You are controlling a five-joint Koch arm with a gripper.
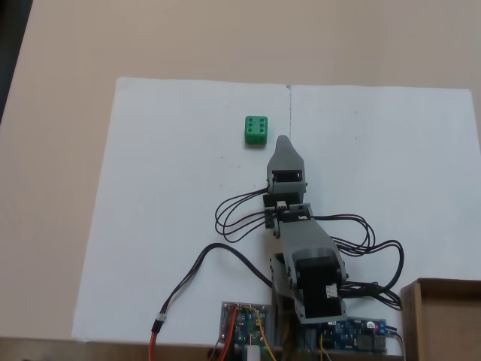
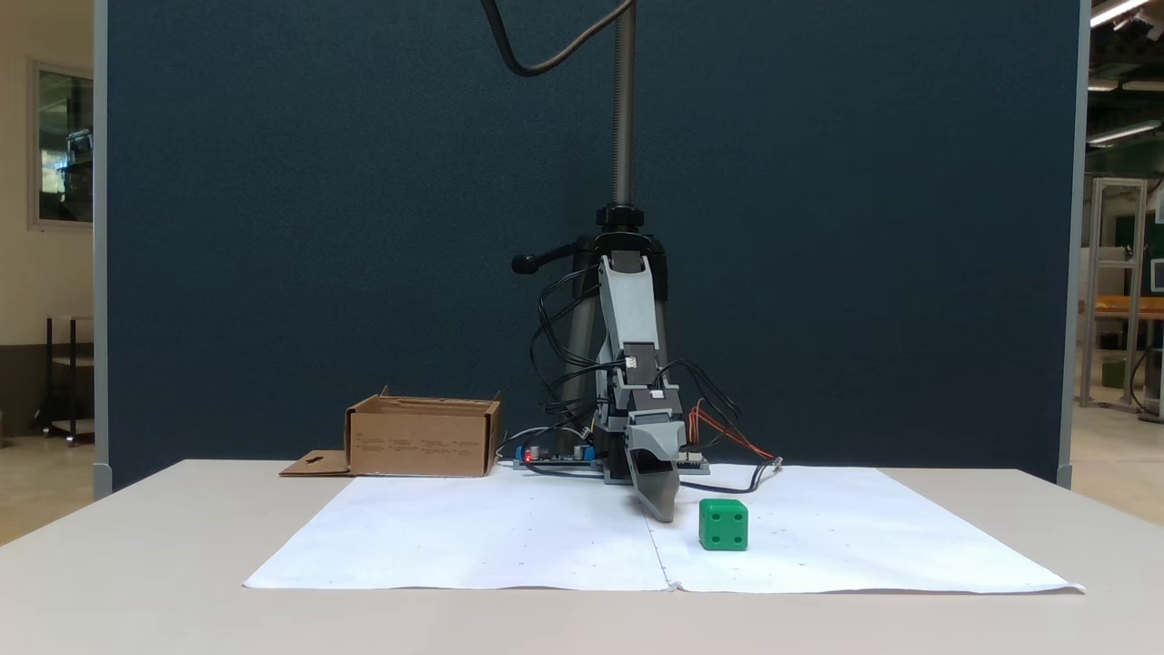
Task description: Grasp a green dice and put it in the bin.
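From above, the green dice (image 1: 255,131) is sitting six-up on the white paper (image 1: 165,226), just up-left of the gripper (image 1: 282,143), not touching it. Gripper is pointing toward the far edge of the paper; only one grey tip is showing, so can't tell how wide it is. The bin (image 1: 443,316) is poking in at the bottom-right corner.

From the front, the gripper (image 2: 662,509) is hanging tip-down near the paper (image 2: 509,537), the dice (image 2: 724,525) is sitting just right of it, and the bin (image 2: 423,437) is standing well left, beside the circuit boards (image 2: 555,455).
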